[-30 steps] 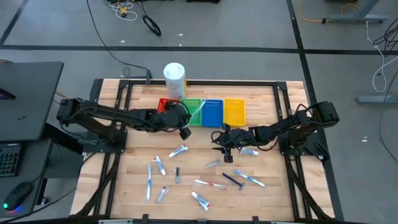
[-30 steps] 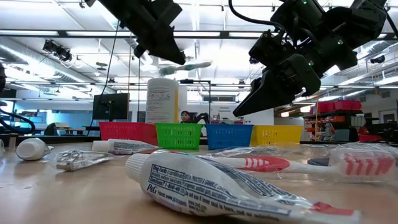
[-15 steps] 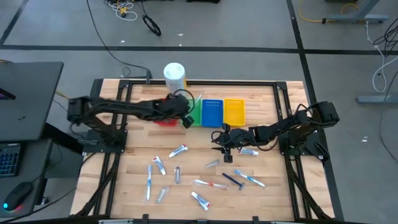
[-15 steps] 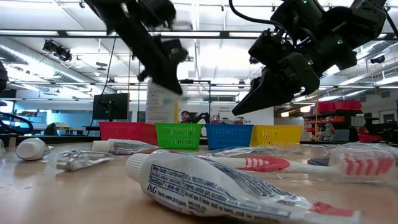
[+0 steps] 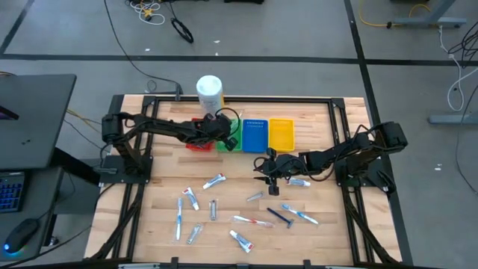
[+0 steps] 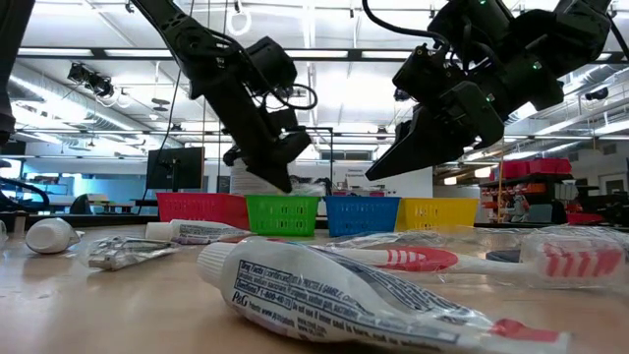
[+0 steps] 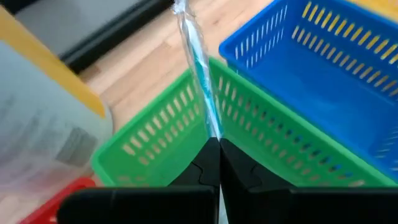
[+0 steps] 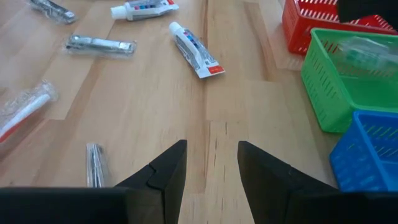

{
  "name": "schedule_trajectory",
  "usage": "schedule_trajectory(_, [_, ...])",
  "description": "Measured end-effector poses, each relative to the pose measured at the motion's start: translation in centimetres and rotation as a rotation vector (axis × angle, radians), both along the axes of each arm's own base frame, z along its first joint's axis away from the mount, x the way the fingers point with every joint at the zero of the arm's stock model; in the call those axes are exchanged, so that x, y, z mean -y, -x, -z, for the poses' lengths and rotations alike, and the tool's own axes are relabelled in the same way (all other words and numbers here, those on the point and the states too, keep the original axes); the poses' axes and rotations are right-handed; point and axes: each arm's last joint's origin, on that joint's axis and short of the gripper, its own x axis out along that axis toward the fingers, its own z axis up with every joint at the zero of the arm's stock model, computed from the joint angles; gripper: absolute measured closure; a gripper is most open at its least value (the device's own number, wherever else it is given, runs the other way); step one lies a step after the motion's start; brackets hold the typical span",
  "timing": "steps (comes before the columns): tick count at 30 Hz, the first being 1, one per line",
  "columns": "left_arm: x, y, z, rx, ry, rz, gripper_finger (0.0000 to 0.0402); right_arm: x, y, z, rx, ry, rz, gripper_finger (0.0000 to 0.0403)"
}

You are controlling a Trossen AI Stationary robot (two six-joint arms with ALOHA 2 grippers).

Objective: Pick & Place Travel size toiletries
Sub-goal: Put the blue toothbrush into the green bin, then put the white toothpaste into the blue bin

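Note:
My left gripper (image 5: 229, 140) is over the green bin (image 5: 233, 123), shut on a clear-wrapped toothbrush (image 7: 196, 62) with teal marks. My right gripper (image 5: 262, 175) is open and empty, above the table (image 5: 149, 202) in front of the blue bin (image 5: 255, 134), next to a white tube (image 5: 299, 181). Several tubes (image 5: 214, 180), toothbrushes (image 5: 252, 221) and a dark blue razor (image 5: 280, 217) lie flat on the near half of the table. My left gripper pinches the wrapped toothbrush partway along between its two shut fingers. The fingers slant down toward the bins, and the toothbrush sticks out on both sides of them. It reaches across the green bin's rim (image 7: 186, 87); whether it touches the rim, I cannot tell.
Red (image 5: 196, 142), green, blue and yellow (image 5: 281, 133) bins stand in a row at the far middle. A large white canister (image 5: 209, 93) stands behind them. Bare wood lies between my right gripper and the tubes toward the left (image 8: 193, 50).
My left gripper has gone toward the far edge and down with the toothbrush, from in front of the bins to over the green bin. The toothbrush, held high a second ago, is now low at the bin's rim.

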Motion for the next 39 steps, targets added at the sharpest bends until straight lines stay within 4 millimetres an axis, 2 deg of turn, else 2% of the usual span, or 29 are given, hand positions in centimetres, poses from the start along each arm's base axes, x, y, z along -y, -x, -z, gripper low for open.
schedule_trajectory(15, [0.3, 0.6, 0.0, -0.082, 0.058, 0.05, 0.0302, 0.0, 0.1, 0.1, -0.013, 0.002, 0.0, 0.0249])
schedule_trajectory(19, [1.0, 0.4, -2.4, -0.108, 0.056, 0.078, 0.0281, 0.0, 0.1, 0.1, -0.012, 0.001, 0.0, 0.0249])
schedule_trajectory(24, [2.9, 0.6, -6.9, -0.059, -0.035, 0.216, 0.0274, 0.0, 0.0, 0.0, -0.002, 0.0, -0.001, 0.0249])
schedule_trajectory(29, [5.0, 2.4, -10.8, 0.028, -0.085, 0.294, 0.0274, 0.0, -0.1, -0.2, 0.017, -0.021, 0.011, 0.0249])
schedule_trajectory(32, [6.2, 3.8, -12.2, 0.042, -0.078, 0.319, 0.0274, 0.0, -0.1, -0.2, 0.018, -0.042, 0.024, 0.0249])
schedule_trajectory(39, [9.3, 5.9, -13.4, 0.034, -0.046, 0.387, 0.0274, -0.1, 0.0, -0.1, 0.008, -0.101, 0.053, 0.0249])
